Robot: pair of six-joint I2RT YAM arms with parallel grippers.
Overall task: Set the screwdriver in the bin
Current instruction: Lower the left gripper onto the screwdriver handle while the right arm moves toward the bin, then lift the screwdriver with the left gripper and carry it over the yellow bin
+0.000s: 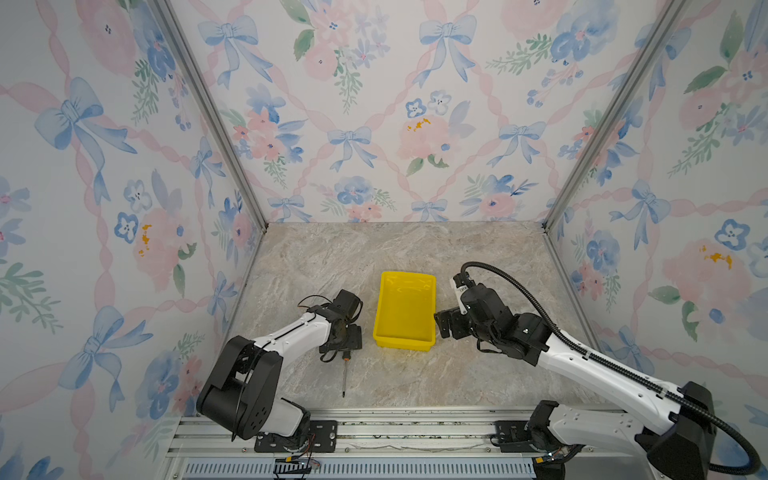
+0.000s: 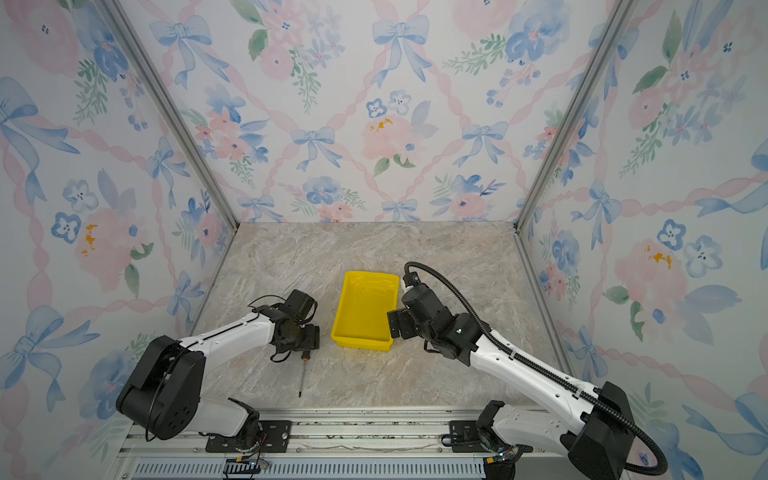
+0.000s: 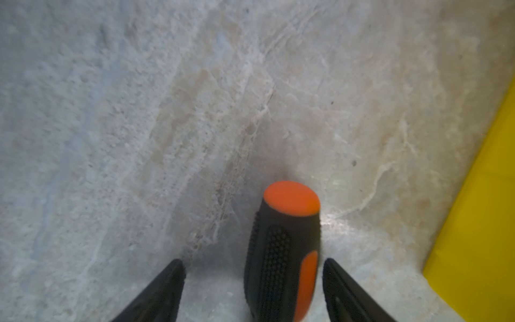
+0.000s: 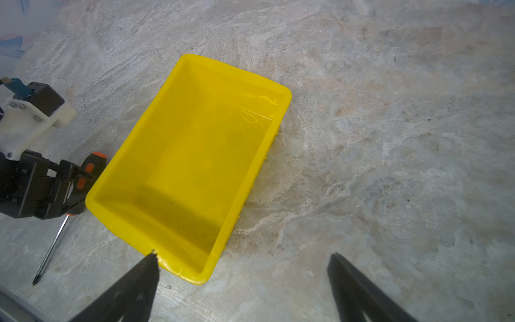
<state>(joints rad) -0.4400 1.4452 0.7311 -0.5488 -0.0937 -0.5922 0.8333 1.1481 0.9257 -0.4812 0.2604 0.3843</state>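
The screwdriver (image 1: 344, 374) lies flat on the marble table, left of the bin, with its thin shaft pointing toward the front rail. Its black handle with orange end cap (image 3: 281, 245) sits between the jaws of my left gripper (image 3: 253, 263). The jaws stand open around it, with a clear gap on one side and a sliver on the other. In both top views the left gripper (image 1: 347, 337) covers the handle from above. The yellow bin (image 1: 405, 309) is empty. My right gripper (image 4: 243, 256) is open and empty beside the bin's right near corner (image 4: 195, 156).
The floral walls and metal corner posts (image 1: 216, 124) close in the table on three sides. An aluminium rail (image 1: 374, 432) runs along the front edge. Bare marble (image 1: 395, 249) stretches behind the bin.
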